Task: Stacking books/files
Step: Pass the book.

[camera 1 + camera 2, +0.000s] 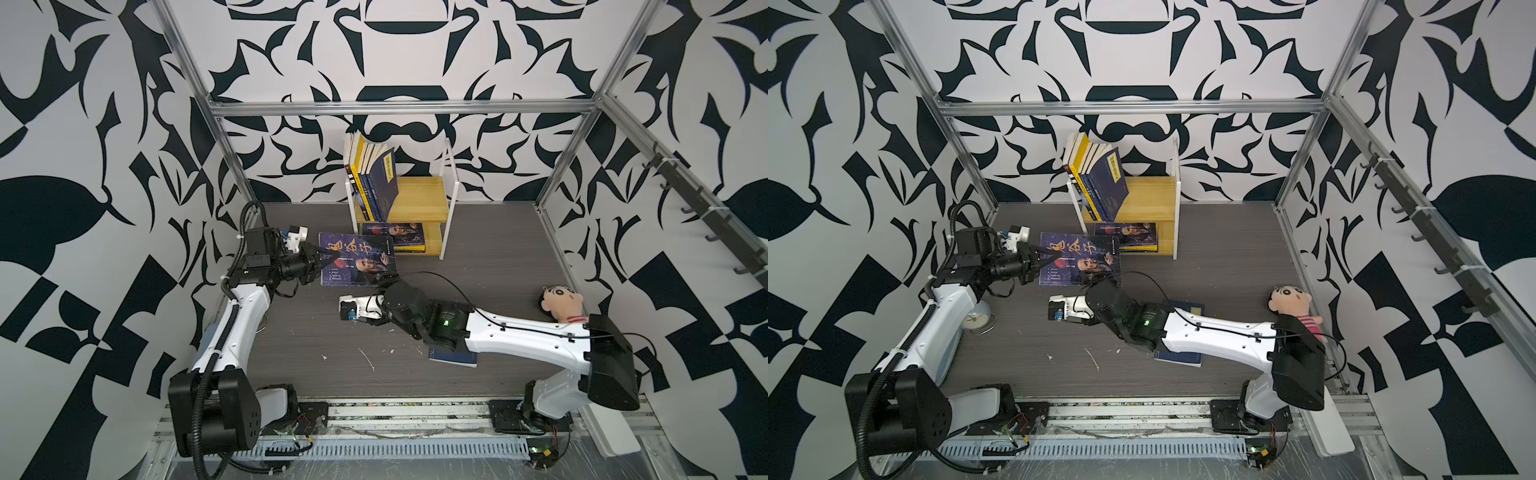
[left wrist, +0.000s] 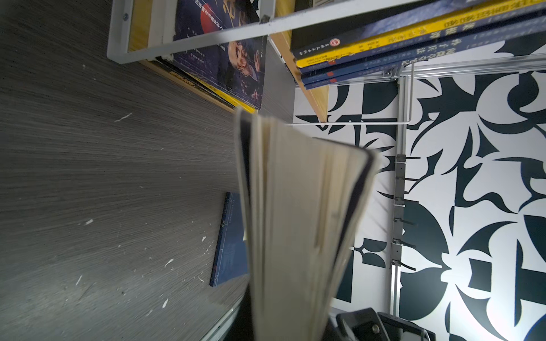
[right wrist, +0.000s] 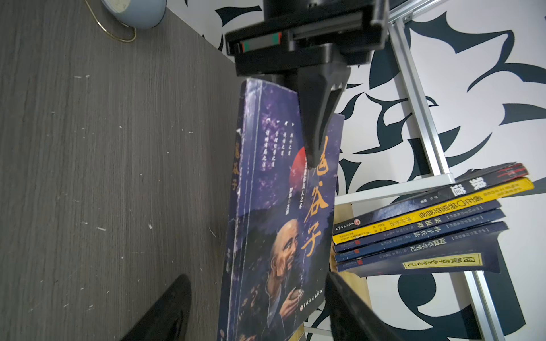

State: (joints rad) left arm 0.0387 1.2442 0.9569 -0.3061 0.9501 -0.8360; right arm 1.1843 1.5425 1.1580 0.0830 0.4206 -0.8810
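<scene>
A dark purple-blue book with an old man's face [image 1: 357, 259] hangs well above the table in both top views, and my left gripper [image 1: 326, 261] is shut on its left edge. The left wrist view shows only its fanned page edge [image 2: 301, 221]. My right gripper [image 1: 384, 277] stands open at the book's near right corner. In the right wrist view its fingers [image 3: 165, 310] straddle the cover [image 3: 280, 221] with a gap on the table side. Several navy and yellow books [image 1: 374, 178] lean upright in the shelf. A matching old-man book [image 1: 392, 237] lies on its lower tier.
The yellow shelf with a white frame [image 1: 446, 195] stands at the back of the grey table [image 1: 498, 257]. A navy book [image 1: 453, 358] lies flat under my right arm. A cartoon doll [image 1: 557, 305] lies at the right edge, and a small clock [image 1: 978, 318] sits by my left arm.
</scene>
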